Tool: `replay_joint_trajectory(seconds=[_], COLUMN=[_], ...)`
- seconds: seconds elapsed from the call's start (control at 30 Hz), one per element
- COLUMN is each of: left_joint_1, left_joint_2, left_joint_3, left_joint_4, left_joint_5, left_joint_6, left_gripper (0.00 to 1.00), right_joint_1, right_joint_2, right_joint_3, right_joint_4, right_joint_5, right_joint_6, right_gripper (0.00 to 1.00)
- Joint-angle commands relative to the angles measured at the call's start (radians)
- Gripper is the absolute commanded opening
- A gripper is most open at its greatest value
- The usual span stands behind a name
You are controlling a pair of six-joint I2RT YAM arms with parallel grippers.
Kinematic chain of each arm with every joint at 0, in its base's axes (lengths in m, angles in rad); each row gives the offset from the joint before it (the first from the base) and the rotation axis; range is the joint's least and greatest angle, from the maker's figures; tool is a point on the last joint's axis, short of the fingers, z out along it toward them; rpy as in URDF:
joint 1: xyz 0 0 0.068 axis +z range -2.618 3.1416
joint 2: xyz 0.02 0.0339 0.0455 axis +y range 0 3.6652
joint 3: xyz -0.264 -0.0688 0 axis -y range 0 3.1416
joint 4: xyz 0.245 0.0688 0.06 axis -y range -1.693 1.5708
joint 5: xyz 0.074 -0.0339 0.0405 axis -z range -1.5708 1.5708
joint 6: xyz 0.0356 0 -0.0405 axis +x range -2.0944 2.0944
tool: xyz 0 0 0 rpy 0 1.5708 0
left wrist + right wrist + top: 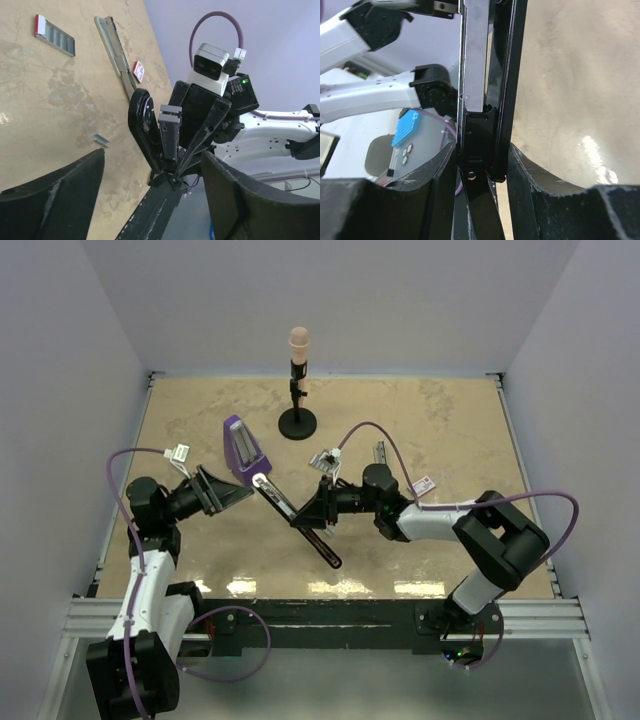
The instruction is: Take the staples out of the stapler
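The long, slim black and grey-metal bar-shaped stapler is held above the mottled beige table, its long axis running diagonally from far-left to near-right. It is clamped near mid-length by the right gripper, whose arm is stretched leftward. The left gripper is spread wide just short of the far-left end.

The tan, mottled table carries a black round-footed stand at eleven o'clock. A slim pale-grey bar lies flat at two o'clock, with a pink-and-white card just beside it at three. In the left wrist view the staples (a ridged silver strip, one end red) lie at nine o'clock from that bar, and a tiny silver scrap lies at six.
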Motion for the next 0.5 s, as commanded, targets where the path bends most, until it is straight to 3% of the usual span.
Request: replay_joint_trajectory(seconds=[0.0,0.07,0.2,0.37,0.47], left_joint_1=[0.006,0.006,0.006,0.006,0.006], left_joint_2=[0.012,0.021,0.03,0.063,0.06], left_joint_3=[0.104,0.129,0.134,0.097,0.113], left_joint_4=[-0.081,-0.176,-0.245,-0.233,-0.282], left_joint_5=[-0.033,-0.065,-0.142,-0.179,-0.219], left_joint_6=[0.104,0.184,0.29,0.306,0.335], left_gripper=[0.86,0.87,0.88,1.0,1.0], right_joint_1=[-0.021,-0.031,-0.029,-0.028,-0.005], right_joint_2=[-0.105,-0.137,-0.219,-0.25,-0.262], right_joint_3=[0.015,0.049,0.114,0.169,0.198], right_joint_4=[-0.158,-0.305,-0.65,-0.838,-0.949], right_joint_5=[0.094,0.158,0.446,0.695,0.871], right_joint_6=[-0.124,-0.198,-0.378,-0.458,-0.508], right_gripper=[0.0,0.0,0.0,0.0,0.0])
